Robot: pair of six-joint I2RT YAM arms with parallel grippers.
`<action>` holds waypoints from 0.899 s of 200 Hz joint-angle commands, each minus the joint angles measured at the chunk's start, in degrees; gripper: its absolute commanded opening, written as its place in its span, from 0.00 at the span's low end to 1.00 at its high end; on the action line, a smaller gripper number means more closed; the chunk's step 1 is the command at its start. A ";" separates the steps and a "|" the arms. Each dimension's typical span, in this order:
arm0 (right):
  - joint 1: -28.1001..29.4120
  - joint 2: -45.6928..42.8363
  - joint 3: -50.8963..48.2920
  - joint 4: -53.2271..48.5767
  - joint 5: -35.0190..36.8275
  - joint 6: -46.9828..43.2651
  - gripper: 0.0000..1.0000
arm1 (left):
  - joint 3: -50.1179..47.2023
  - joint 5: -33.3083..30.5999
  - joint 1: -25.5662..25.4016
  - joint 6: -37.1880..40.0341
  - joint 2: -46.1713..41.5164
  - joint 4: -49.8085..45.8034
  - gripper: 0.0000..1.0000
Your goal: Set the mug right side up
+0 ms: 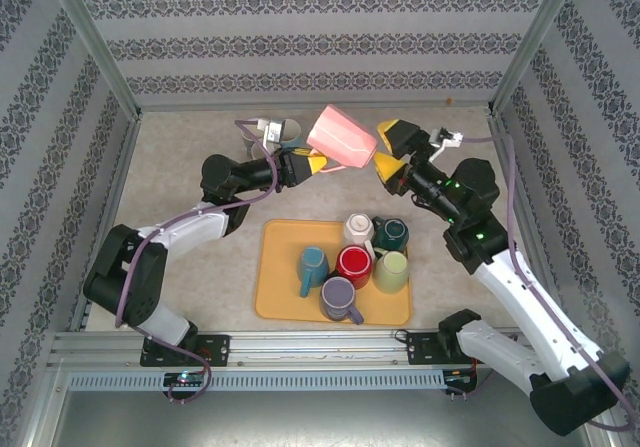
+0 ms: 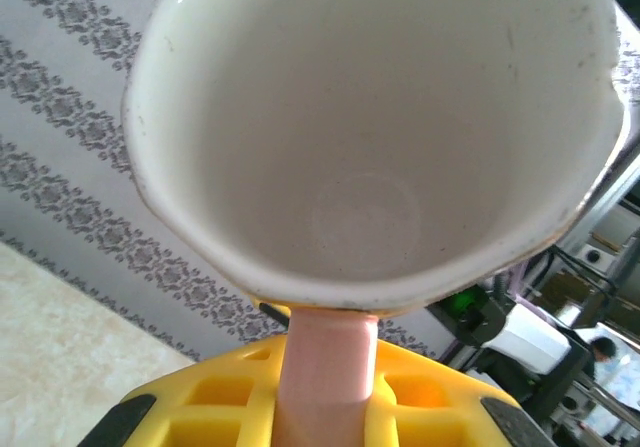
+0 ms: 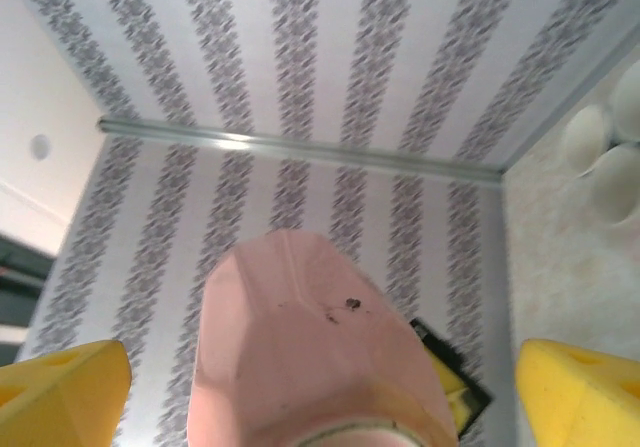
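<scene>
striped patterned walls (image 1: 300, 47), speckled beige tabletop (image 1: 190, 167)

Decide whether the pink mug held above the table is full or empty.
Empty: the left wrist view looks straight into the pink mug, showing its bare white bottom.

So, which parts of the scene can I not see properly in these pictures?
Left wrist view: the bottom edge cuts off the handle of the pink mug, so the handle's far end is unseen.
Right wrist view: the bottom edge cuts off the mug's near end.
Top view: the left arm partly hides a grey mug.
</scene>
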 commanded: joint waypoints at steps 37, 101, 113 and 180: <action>-3.14 -6.84 10.08 -35.96 13.34 -26.28 0.98 | 7.82 -34.69 -5.92 44.54 -13.72 -58.99 0.00; -3.14 -7.45 9.77 -39.84 15.34 -32.35 0.98 | 18.39 -64.39 -11.14 52.68 -2.17 -75.58 0.00; -3.14 -7.62 9.62 -39.95 15.21 -32.99 0.98 | 20.37 -65.29 -11.32 52.66 0.55 -76.31 0.00; -3.10 -7.98 8.03 -40.21 13.68 -36.13 0.97 | 28.70 -66.65 -12.36 52.90 14.75 -74.02 0.00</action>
